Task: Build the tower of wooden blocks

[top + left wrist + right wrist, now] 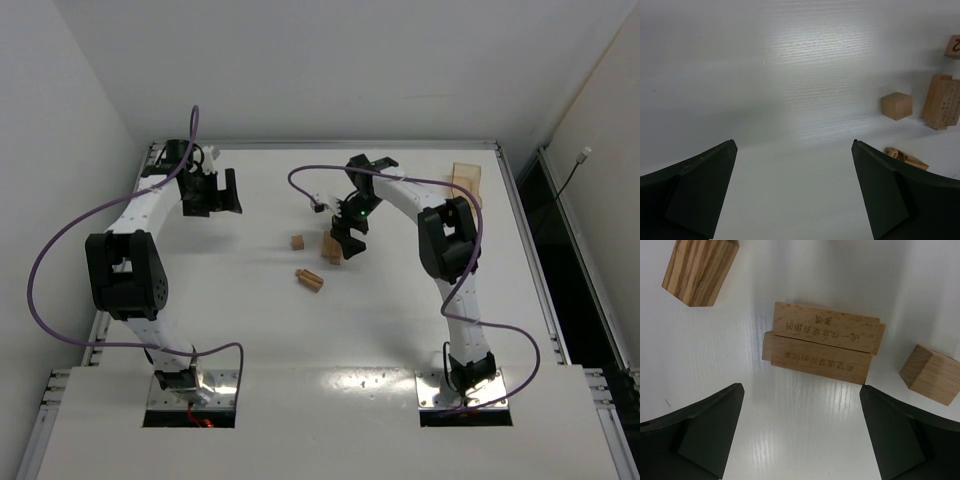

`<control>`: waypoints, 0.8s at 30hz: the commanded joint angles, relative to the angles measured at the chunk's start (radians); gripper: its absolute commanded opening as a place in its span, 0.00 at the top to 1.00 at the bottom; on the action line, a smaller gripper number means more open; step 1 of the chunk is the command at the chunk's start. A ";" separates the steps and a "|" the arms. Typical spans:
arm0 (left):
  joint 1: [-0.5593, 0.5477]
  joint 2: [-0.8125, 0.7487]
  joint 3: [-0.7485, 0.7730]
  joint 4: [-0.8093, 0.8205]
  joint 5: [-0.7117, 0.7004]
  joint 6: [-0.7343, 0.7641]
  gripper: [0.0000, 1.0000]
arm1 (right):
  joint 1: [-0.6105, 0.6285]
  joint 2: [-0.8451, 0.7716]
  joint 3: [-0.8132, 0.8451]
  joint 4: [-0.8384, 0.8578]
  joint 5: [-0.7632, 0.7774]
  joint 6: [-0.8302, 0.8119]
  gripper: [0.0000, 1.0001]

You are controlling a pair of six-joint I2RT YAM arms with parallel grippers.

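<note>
Hovering over the wood block tower (822,342), the right hand (800,435) is spread wide; the left hand (795,190) too.

**Blocks clustered mid-desk, a gripper over them, a tray far right**

On the desk (400,330) a cube (297,241) lies just left of a pair of bars (331,247), not touching it. The two bars lie long side against long side, touching, with their ends slightly offset. A further block (310,280) lies nearer the arm bases, in front of the gap between cube and bars. The right gripper (350,243) hangs over the pair of bars, its fingers (705,435) spread wide and touching nothing. The left gripper (215,192) sits toward the far left of the desk, well apart from the blocks, its jaws likewise wide. A tray (465,180) is at the far right, behind everything else.
</note>
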 commanded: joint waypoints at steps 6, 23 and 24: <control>-0.005 0.005 0.017 0.020 0.019 -0.005 0.00 | 0.006 0.010 0.048 0.048 -0.035 0.045 0.00; -0.005 0.014 0.008 0.038 0.028 -0.014 0.00 | 0.006 0.010 0.045 0.025 -0.026 0.010 0.00; -0.005 0.014 0.008 0.038 0.028 -0.014 0.00 | 0.006 0.010 0.045 0.025 -0.026 0.010 0.00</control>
